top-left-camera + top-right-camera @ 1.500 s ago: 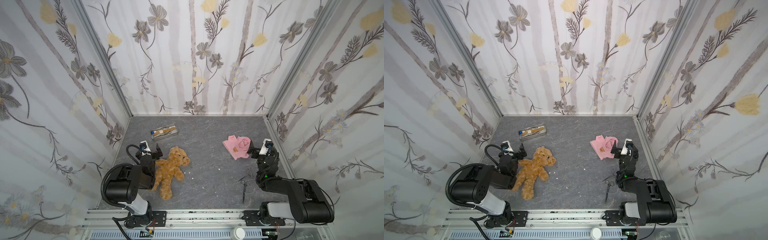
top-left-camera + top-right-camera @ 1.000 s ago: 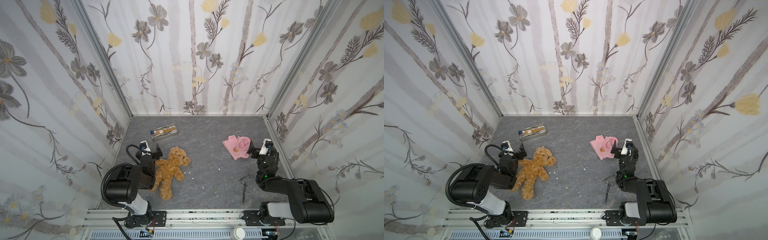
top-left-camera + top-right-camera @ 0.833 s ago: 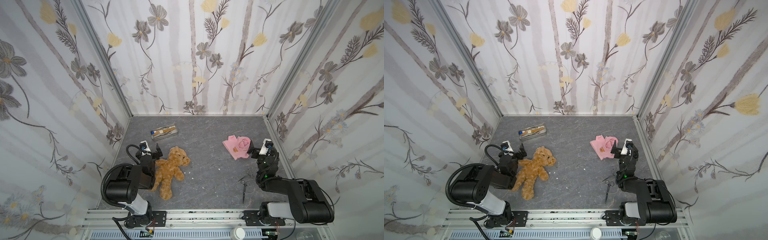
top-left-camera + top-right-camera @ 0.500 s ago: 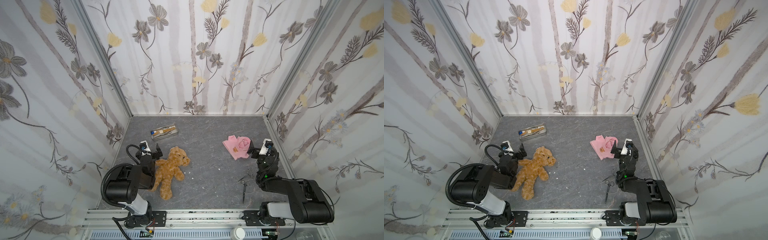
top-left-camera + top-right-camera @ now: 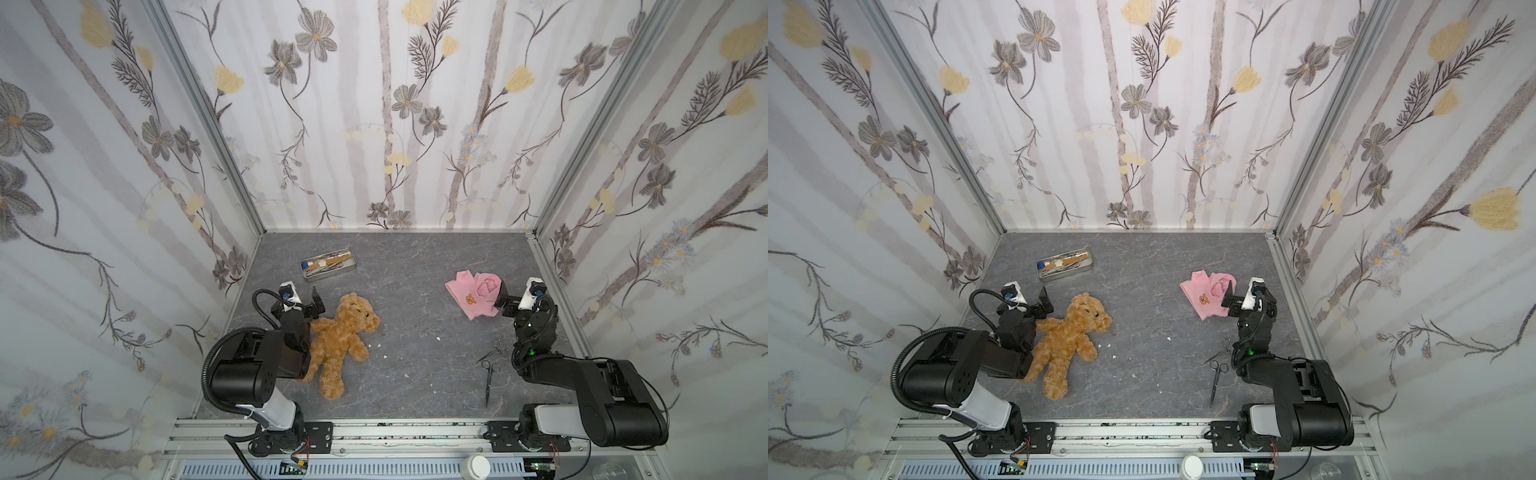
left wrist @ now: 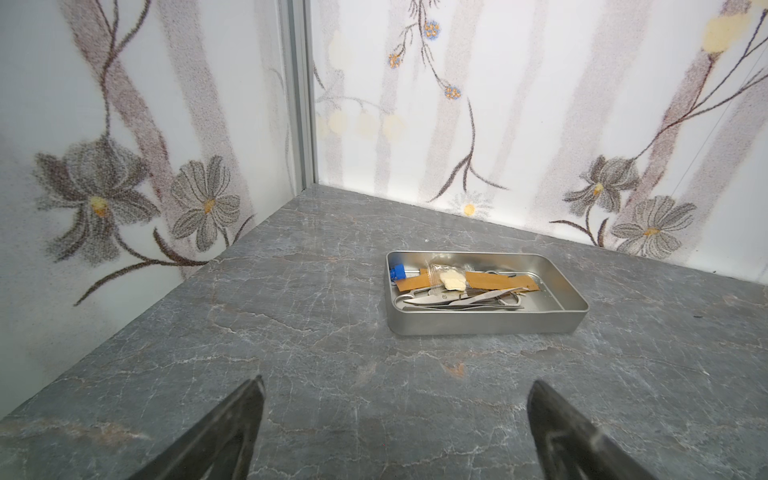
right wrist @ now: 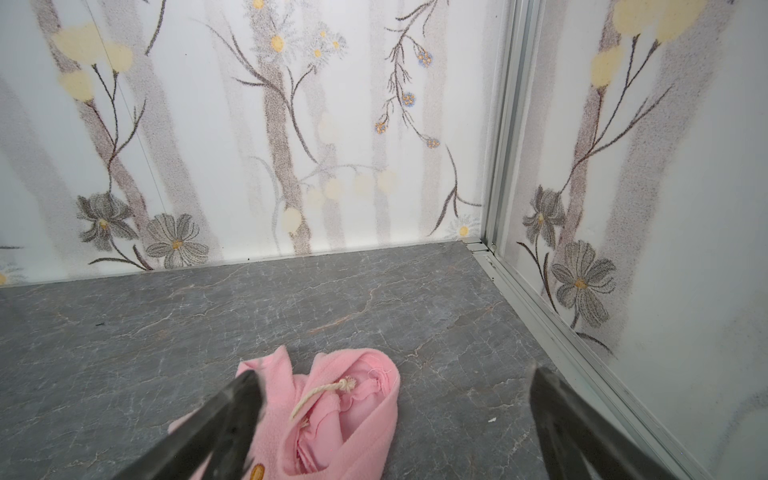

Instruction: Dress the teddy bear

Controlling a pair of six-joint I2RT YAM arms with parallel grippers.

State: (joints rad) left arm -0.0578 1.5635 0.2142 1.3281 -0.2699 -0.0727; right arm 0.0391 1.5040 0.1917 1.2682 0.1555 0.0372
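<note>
Golden-brown teddy bear lies undressed, pink shirt well apart; nothing has moved, so we have not begun; our left gripper and right gripper stand spread, empty

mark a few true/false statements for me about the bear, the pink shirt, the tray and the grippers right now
1. The teddy bear already wears the pink shirt. False: the shirt lies apart from it on the table.
2. The left gripper and the right gripper are both open, gripping nothing. True.
3. The metal tray is empty. False: it holds small tools.
4. Scissors lie on the table beside the right arm. True.
</note>
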